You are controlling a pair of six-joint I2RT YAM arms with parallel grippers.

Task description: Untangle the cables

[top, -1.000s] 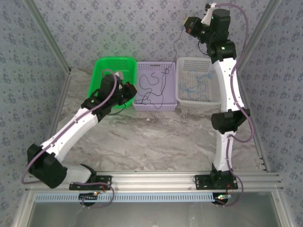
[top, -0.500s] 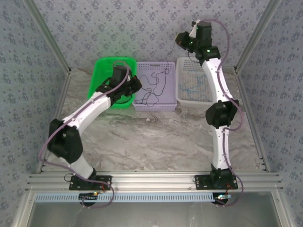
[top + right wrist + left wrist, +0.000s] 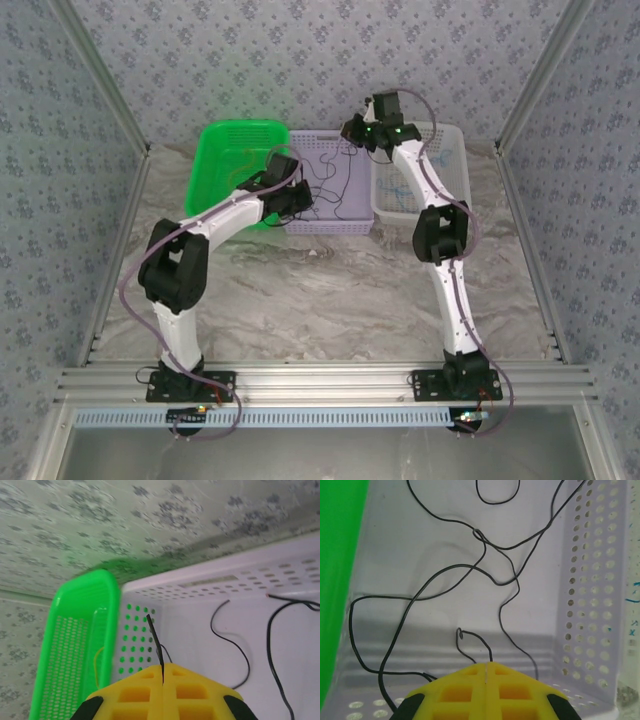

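Cables lie in all three baskets on the counter. The black cables sprawl in loose loops over the floor of the purple basket, and the blue cables are heaped in the white basket to its right. The green basket stands on its left.

My left jaws are clenched low at the near left end of the purple basket. A black strand curls straight into their seam, so I judge I am pinching it there. My right jaws are also pressed tight, up by the far right corner of the same basket, with a short black end poking out from between them.

These wires look very light, thin and somewhat stiff. They should follow wherever I lead them, with a little spring of their own. The smooth jacket may slide through a weak pinch, and the strands will likely snag where they cross, as at the small twist near the middle of the basket. The best hold is close to a free end, square across the strand. From there I would draw the two ends apart slowly, so that a loop opens rather than tightening into a knot.
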